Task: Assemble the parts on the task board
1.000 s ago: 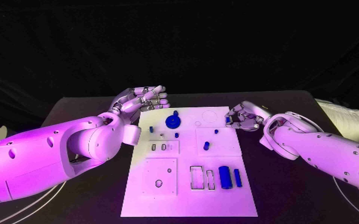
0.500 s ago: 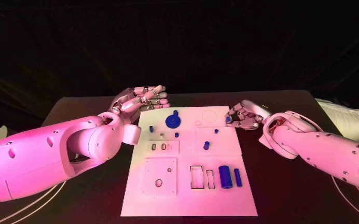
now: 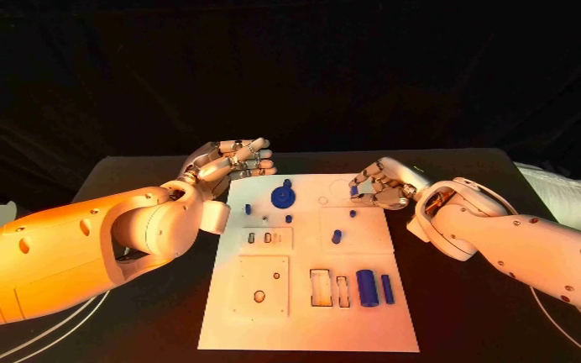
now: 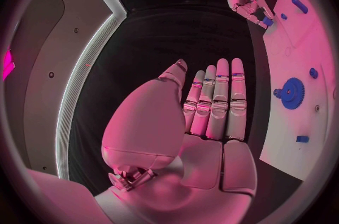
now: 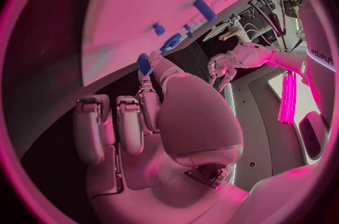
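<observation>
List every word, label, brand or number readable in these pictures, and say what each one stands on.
"Sharpa": on the robot's body, beside the other arm, seen sideways at the rim of the right wrist view; the letters are small but legible.
No writing can be read on the white board or on the blue parts in any view.

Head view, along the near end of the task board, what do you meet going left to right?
Small oval hole → tall rectangular slot → narrower slot → thick blue cylinder → thin blue rod, all on the white task board.
</observation>
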